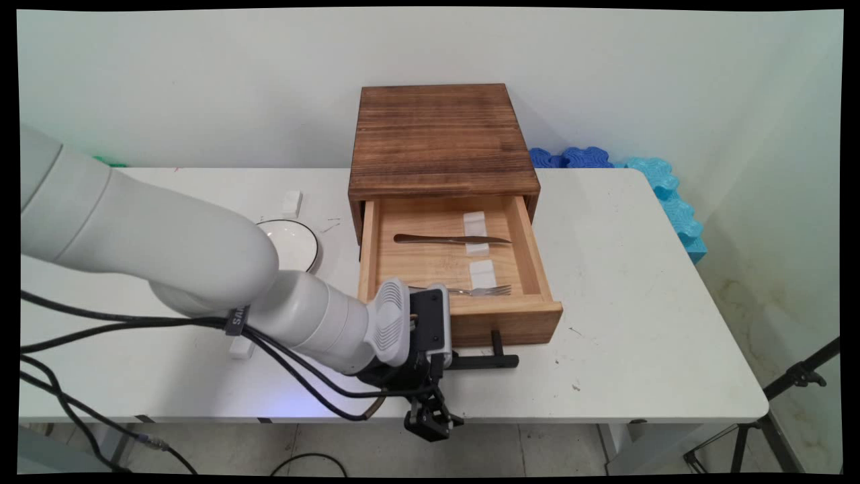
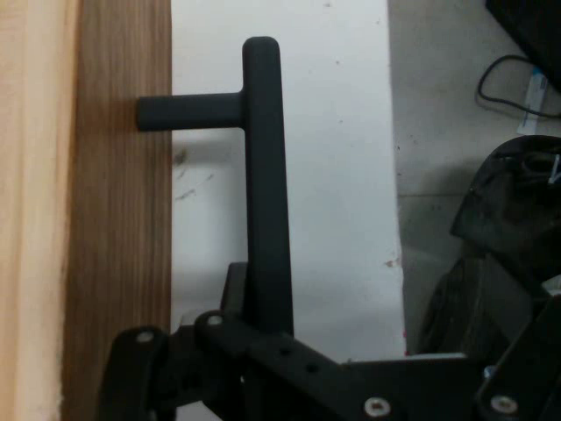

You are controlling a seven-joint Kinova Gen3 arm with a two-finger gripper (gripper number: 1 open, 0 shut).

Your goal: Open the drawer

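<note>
Wooden drawer (image 1: 457,269) stands pulled out of a dark-stained cabinet (image 1: 440,138) on the white worktop (image 1: 638,302), its front facing the near edge. A knife (image 1: 450,239) and a fork (image 1: 463,290) lie in it, each crossing left to right at a small white patch on the drawer floor. The black T-shaped handle (image 2: 263,175) projects from the drawer front toward the near edge; its long bar runs parallel to that front, along the worktop's length. The gripper (image 2: 254,346) sits at one end of this bar, low beside the drawer's near left corner, and the hand view shows the bar running down into the black linkage. The fingers are open, not closed on the bar. A white bowl (image 1: 295,243) with a dark rim sits left of the cabinet, partly behind the arm, with small white blocks (image 1: 291,203) nearby
</note>
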